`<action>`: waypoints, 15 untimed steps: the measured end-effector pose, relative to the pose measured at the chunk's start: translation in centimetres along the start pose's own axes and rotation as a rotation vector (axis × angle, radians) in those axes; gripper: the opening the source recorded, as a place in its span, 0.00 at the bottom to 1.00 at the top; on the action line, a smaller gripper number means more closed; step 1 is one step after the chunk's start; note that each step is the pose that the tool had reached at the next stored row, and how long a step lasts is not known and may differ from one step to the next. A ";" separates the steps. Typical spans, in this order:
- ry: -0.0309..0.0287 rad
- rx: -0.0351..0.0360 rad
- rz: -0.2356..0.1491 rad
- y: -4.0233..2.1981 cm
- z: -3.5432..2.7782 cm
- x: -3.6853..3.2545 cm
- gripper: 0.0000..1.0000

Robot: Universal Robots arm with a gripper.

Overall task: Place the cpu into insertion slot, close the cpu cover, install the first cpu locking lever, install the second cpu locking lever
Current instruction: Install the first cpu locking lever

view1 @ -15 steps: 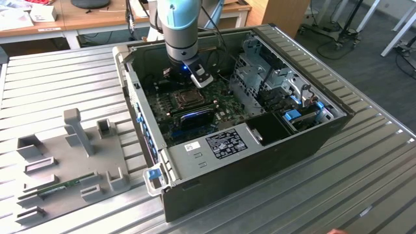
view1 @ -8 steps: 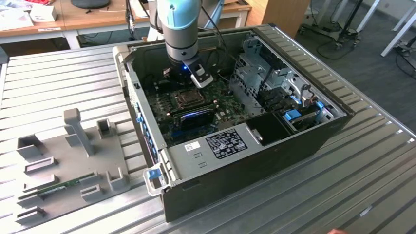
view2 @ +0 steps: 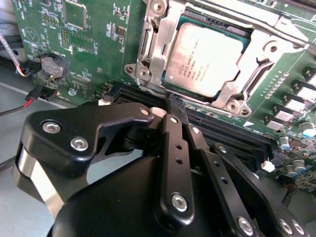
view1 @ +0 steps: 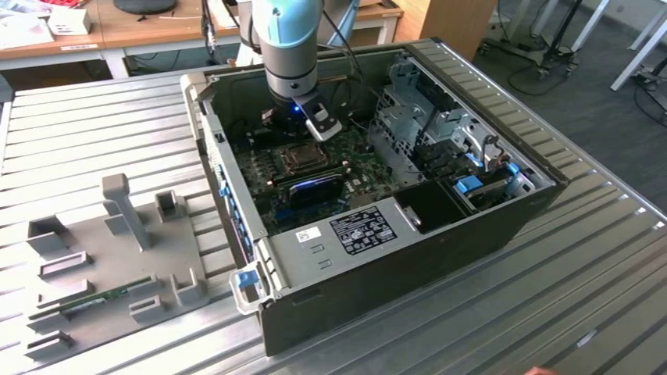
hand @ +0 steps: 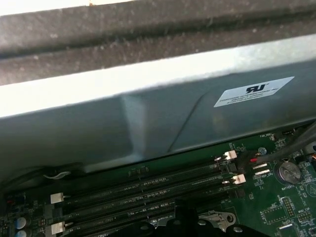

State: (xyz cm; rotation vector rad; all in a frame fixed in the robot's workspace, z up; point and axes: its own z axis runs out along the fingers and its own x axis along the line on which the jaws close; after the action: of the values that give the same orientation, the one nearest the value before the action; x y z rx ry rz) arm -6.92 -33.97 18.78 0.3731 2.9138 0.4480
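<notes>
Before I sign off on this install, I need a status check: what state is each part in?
cpu: seated in the insertion slot.
cpu cover: closed down over the cpu's edges.
tool: fingers together, holding nothing, just beside the socket.
computer case: side panel off, lying open on the table.
memory slots: empty.

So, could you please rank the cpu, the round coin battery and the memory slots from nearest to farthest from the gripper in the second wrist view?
1. Memory slots, directly under the gripper.
2. Cpu, seated in its socket just beyond.
3. Coin battery, off on the board's far side.
</notes>
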 end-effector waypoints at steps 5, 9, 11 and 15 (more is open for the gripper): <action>0.0000 -0.0001 0.000 -0.01 0.03 0.00 0.11; -0.0001 -0.0001 0.000 -0.03 0.08 0.01 0.11; -0.0007 -0.0015 0.000 -0.03 0.16 0.01 0.11; -0.0001 -0.0002 0.000 -0.04 0.14 0.02 0.11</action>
State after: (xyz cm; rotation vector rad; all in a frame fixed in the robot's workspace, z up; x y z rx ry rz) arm -6.92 -33.97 18.63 0.3730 2.9136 0.4483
